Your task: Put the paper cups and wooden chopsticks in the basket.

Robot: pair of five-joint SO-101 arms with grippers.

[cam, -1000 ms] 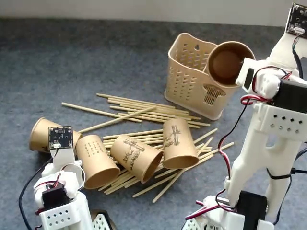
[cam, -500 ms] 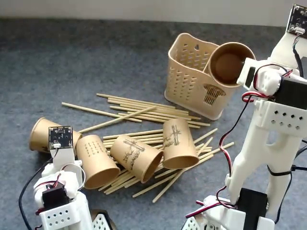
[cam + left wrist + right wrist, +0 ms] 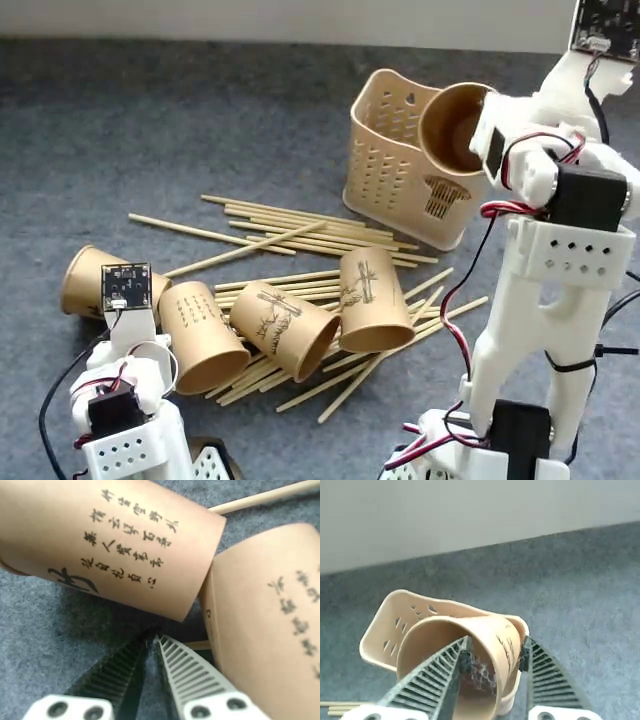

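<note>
The wooden chopsticks (image 3: 280, 280) run under the fallen paper cups (image 3: 285, 328) (middles hidden), their count unclear.

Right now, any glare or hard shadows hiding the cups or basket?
High view: even light, no glare, soft shadows beneath the lying cups. Left wrist view: dark shadow under the nearest cup. Right wrist view: cup interior shaded, basket evenly lit.

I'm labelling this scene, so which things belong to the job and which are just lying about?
Job: beige slotted plastic basket; brown paper cup in the basket; four printed paper cups lying down; loose wooden chopsticks.
Not the job: grey felt table cover; white wall behind.
</note>
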